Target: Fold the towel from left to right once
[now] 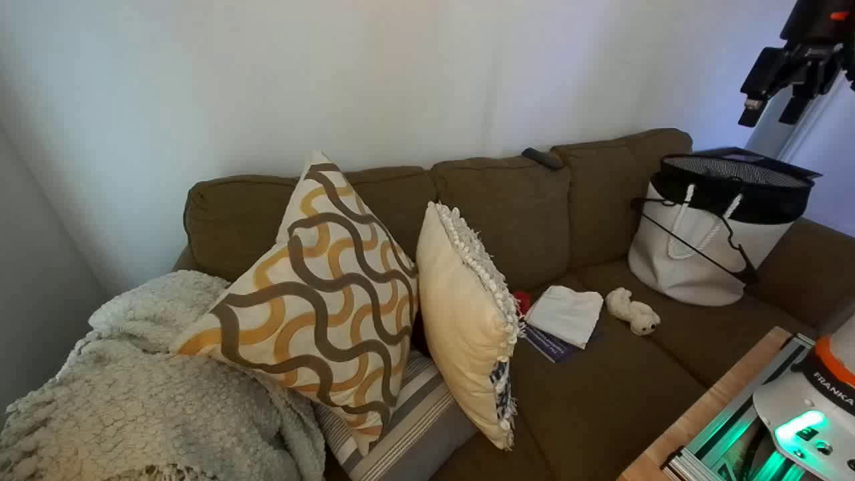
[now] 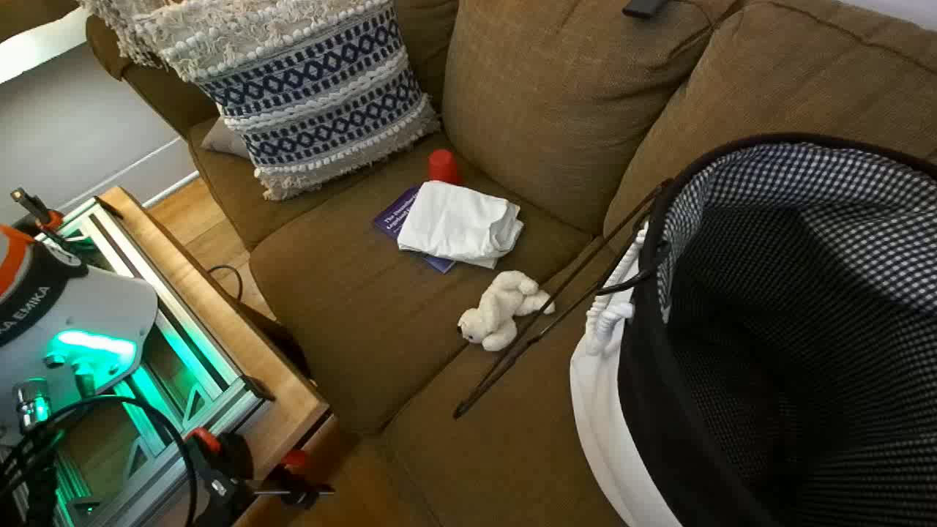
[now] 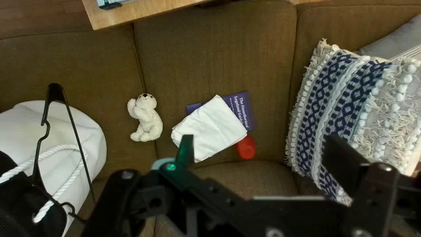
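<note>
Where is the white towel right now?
In the wrist view, the towel lies near the middle, partly over the purple book, right of the white stuffed toy.

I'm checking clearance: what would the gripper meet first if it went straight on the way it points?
Probably the sofa by the towel, or the towel itself; the wrist view leaves depth unclear.
</note>
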### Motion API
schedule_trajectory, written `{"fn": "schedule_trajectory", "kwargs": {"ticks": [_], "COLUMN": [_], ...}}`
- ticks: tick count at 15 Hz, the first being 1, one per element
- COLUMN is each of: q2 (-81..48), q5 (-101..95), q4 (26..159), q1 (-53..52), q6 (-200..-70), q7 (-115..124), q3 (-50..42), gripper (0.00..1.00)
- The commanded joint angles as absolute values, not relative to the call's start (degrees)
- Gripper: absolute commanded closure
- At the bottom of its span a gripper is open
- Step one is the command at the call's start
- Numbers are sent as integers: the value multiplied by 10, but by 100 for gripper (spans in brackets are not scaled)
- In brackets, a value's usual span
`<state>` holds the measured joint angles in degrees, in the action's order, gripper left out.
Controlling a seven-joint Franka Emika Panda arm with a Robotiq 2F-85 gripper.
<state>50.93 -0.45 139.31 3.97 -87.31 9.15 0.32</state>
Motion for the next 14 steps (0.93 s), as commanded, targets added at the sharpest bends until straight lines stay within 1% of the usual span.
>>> {"fn": "schedule_trajectory", "kwargs": {"ticks": [1,9,12,14], "q2": [508,508,507,493], "q5": [-4,-4,30,54], "q4": [1391,1391,1421,1470], "q1": [42,42,32,25], "q6": [-872,-872,-920,-975], "q7": [90,90,80,67], "q3": [5,5,-11,-12], "gripper": [0,0,0,0]}}
